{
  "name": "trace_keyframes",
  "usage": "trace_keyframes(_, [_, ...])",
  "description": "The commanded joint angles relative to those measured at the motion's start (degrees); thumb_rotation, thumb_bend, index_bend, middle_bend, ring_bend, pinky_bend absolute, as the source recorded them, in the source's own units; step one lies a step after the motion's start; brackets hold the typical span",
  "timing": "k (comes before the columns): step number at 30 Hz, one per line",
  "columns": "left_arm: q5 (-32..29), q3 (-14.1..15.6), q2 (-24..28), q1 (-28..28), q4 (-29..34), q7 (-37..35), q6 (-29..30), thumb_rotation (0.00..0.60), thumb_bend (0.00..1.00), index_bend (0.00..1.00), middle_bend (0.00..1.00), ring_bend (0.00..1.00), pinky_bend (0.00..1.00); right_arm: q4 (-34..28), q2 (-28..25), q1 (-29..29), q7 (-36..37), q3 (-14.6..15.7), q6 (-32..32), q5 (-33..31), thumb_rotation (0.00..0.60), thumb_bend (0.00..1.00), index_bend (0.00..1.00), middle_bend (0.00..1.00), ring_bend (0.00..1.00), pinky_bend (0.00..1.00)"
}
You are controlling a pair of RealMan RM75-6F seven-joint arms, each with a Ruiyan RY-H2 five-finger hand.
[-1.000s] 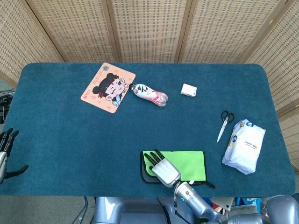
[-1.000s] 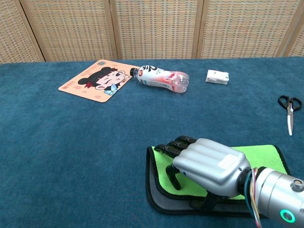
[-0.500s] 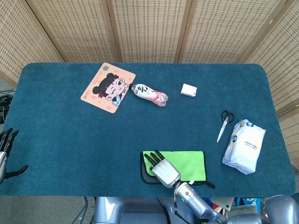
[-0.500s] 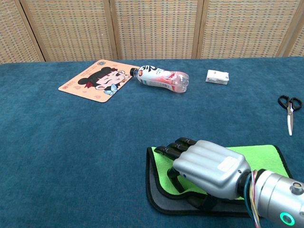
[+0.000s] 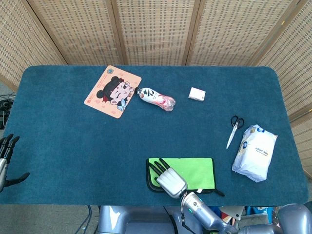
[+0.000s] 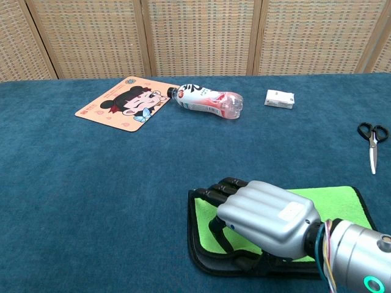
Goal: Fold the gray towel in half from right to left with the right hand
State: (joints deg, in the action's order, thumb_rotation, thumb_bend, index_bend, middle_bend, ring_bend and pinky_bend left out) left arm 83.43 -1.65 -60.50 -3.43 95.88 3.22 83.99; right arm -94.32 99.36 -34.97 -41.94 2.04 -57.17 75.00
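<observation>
Sitting at the bottom centre of the frame, folded gray towel with bright green upper face [image 5: 192, 171] [image 6: 305, 204], close to the near edge of the blue carpeted table [image 5: 73, 146] [image 6: 91, 183]. Right hand [image 5: 168, 179] [image 6: 263, 217] lying palm-down over its left end, dark fingers [image 6: 223, 188] stretched forward and a bit apart, thumb and index finger pinching its upper layer. Left hand [image 5: 6, 161] off at lower left, over the table's edge, fingers spread wide, holding nothing. Over on the right: white plastic pack [image 5: 254, 152], with black-handled scissors [image 5: 234, 129] [image 6: 371, 141] just beside it. Further up: clear plastic bottle with a white-and-pink label [image 5: 156, 98] [image 6: 208, 101] on its side, touching a peach cartoon mouse pad [image 5: 112, 91] [image 6: 122, 104]. Small white box [image 5: 197, 94] [image 6: 280, 98] right of those.
</observation>
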Motion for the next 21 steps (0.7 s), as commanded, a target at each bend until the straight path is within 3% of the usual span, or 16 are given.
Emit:
trace_keyframes(1, [0.0, 0.0, 0.0, 0.0, 0.0, 0.0, 0.0, 0.600, 0.08, 0.00, 0.00, 0.00, 0.00, -0.6, -0.2, -0.1, 0.4, 0.1, 0.2, 0.3, 0.600, 0.47, 0.56, 0.00, 0.00, 0.00])
trace_keyframes(15, [-0.2, -0.1, 0.2, 0.0, 0.0, -0.2, 0.0, 0.600, 0.08, 0.00, 0.00, 0.00, 0.00, -0.9, 0.5, -0.1, -0.9, 0.9, 0.5, 0.4, 0.600, 0.45, 0.55, 0.00, 0.00, 0.00])
trace_keyframes(19, [1.1, 0.4, -0.5, 0.0, -2.7, -3.2, -0.2, 0.600, 0.08, 0.00, 0.00, 0.00, 0.00, -1.0, 0.3, -0.1, -1.1, 0.8, 0.8, 0.0, 0.600, 0.15, 0.22, 0.00, 0.00, 0.00])
trace_keyframes(21, [1.5, 0.1, 0.0, -0.1, -1.4, -2.5, 0.5, 0.600, 0.08, 0.00, 0.00, 0.00, 0.00, -1.5, -0.2, -0.2, -0.7, 0.9, 1.2, -0.2, 0.600, 0.07, 0.08, 0.00, 0.00, 0.00])
